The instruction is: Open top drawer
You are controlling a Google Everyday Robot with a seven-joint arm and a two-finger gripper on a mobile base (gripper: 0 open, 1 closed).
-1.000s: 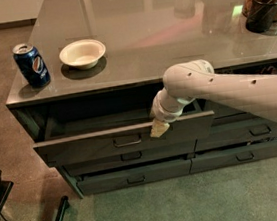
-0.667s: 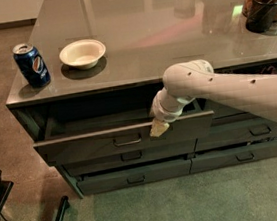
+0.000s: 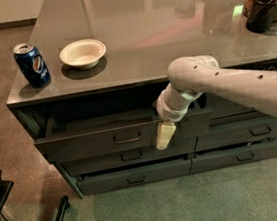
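Hardly anything has moved since the earlier frame. The top drawer (image 3: 82, 142) sits at the same pull-out, but the gripper (image 3: 165, 136) has shifted a touch to the right in front of it. I do not read that as progress.

The drawer is directly under the counter (image 3: 145, 41) edge, in the left stack, and its front is already clear of the cabinet. A dark gap shows behind its top lip, so I judge it partly open with more travel left.

My gripper hangs down from the wrist against the drawer front, just right of the handle (image 3: 128, 138) and not on it. I cannot tell how far it is open, but it has hold of nothing.

The drawer's long axis runs left to right along the counter's front edge. Its flat front faces out toward the camera, so it slides toward me. The handle lies along the same axis, at the middle of the front.

A can (image 3: 31, 64) and a bowl (image 3: 82, 54) stand on the counter above, well clear of the arm.
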